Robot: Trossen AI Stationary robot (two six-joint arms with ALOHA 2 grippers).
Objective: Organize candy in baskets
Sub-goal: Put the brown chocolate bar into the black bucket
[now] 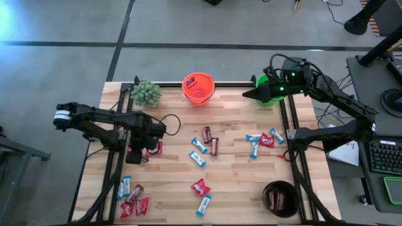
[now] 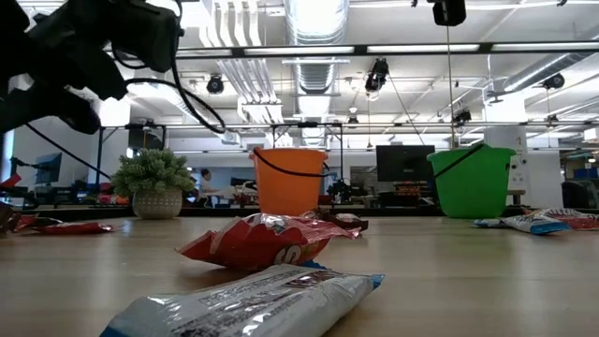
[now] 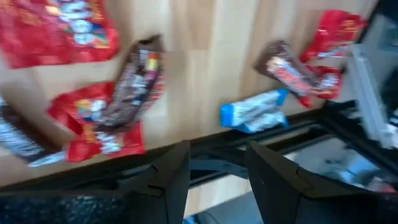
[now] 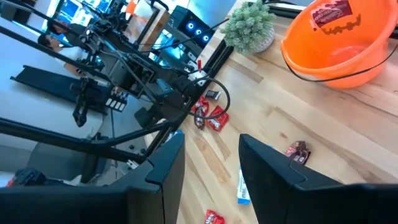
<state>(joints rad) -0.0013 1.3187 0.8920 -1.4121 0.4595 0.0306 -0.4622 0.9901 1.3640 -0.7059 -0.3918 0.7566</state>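
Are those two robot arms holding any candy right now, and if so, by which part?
No. The left gripper hangs with its fingers apart above candy on the table's left side. The right gripper is also empty, by the green basket.

The left arm reaches in from the left, its left gripper [image 1: 134,156] pointing down at the near-left part, fingers parted with nothing between them. The right arm folds back toward the far right; the right gripper [image 1: 249,93] points left, fingers parted and empty.
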